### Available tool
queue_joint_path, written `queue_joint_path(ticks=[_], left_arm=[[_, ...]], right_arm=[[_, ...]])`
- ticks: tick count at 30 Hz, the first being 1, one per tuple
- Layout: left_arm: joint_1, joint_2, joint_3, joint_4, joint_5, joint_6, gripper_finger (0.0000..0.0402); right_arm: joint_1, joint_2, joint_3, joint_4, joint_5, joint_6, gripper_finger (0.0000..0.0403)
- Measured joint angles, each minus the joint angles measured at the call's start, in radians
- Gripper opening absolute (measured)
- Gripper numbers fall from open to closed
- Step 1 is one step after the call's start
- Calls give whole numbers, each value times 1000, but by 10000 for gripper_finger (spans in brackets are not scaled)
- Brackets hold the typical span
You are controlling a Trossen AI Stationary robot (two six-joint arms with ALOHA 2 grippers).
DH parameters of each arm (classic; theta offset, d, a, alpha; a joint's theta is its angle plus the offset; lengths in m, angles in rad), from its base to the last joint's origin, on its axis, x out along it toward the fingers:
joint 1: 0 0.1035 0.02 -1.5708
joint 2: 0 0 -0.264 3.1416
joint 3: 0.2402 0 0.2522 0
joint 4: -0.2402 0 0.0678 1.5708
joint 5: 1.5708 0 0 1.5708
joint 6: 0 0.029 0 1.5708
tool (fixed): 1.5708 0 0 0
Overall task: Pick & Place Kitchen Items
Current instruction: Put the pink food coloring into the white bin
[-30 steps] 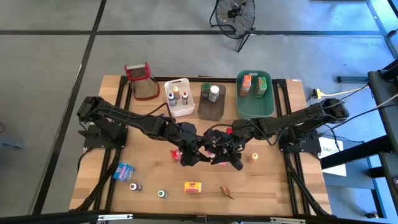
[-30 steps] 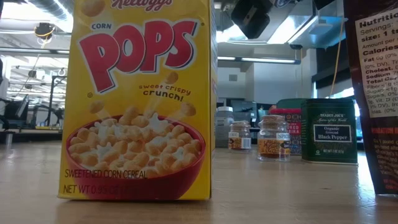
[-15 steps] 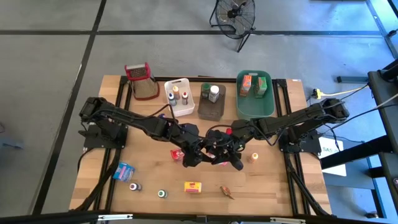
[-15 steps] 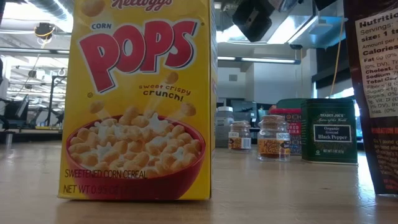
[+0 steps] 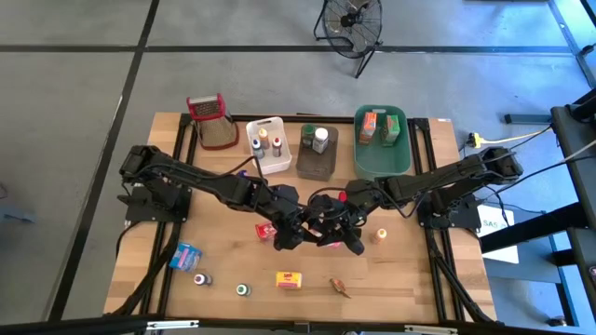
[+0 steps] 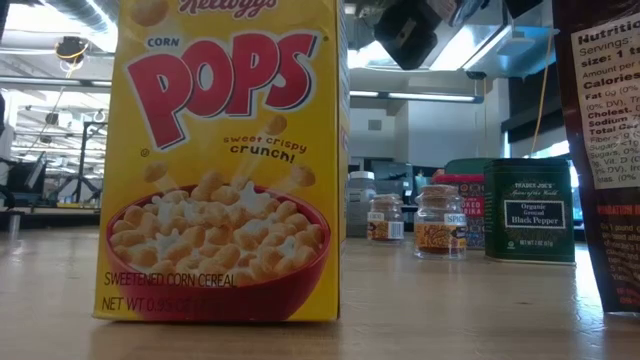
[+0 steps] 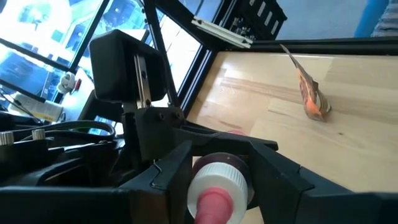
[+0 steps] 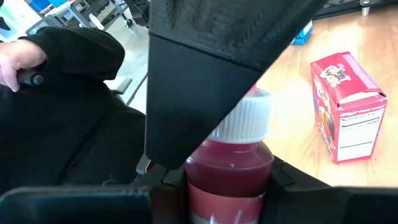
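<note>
A small bottle (image 8: 229, 163) of red liquid with a white ribbed cap hangs above the table's middle, between both grippers. My right gripper (image 8: 227, 202) is shut on its body. My left gripper (image 7: 217, 177) comes from the other side and is shut on its cap; one of its fingers (image 8: 205, 81) covers part of the cap in the right wrist view. In the high view the two grippers (image 5: 300, 231) (image 5: 333, 229) meet over the wood, and the bottle hardly shows there. A red box (image 8: 345, 106) stands on the table just beside them. My left gripper pinches the white cap (image 7: 200, 180) by its sides between its two fingers, coming from the table's left and slanting a little down. The cap's pink tip faces along the fingers toward the wrist. My right gripper pinches the bottle's body (image 8: 208, 186) below the neck between its two fingers, which lie across the bottle and come from the table's right. The bottle is lifted clear of the table.
At the back stand a white tub (image 5: 268, 144), a brown tub (image 5: 317, 154), a green tub (image 5: 382, 140) and a mesh grater (image 5: 212, 121). Near the front lie a blue box (image 5: 186, 254), two small bottles (image 5: 198, 279), a yellow box (image 5: 290, 279), a sachet (image 5: 340, 287) and an orange bottle (image 5: 380, 235).
My left gripper has edged a little toward the table's right, closer to my right gripper and the bottle. The right gripper and the bottle have kept still.
</note>
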Motion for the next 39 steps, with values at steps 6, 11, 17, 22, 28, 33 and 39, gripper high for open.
queue_joint_path(ticks=[6,11,17,22,28,33,39], left_arm=[[-2,-6,0,-8,-31,-26,148],[-15,-6,0,-12,-71,-21,149],[-19,-8,0,-21,-98,-51,164],[-19,-8,0,-24,-101,-72,187],[-17,-8,0,-62,-116,-40,197],[-17,-8,0,-72,-142,-15,194],[-17,-8,0,-74,-143,15,191]], right_arm=[[-1,0,0,1,3,-3,104],[0,0,0,-1,4,-7,104],[-1,0,0,-2,7,-10,104],[-1,0,0,-2,7,-10,104],[0,0,0,4,3,-10,104],[-1,0,0,-1,7,-10,104],[0,0,0,-1,7,-10,104]])
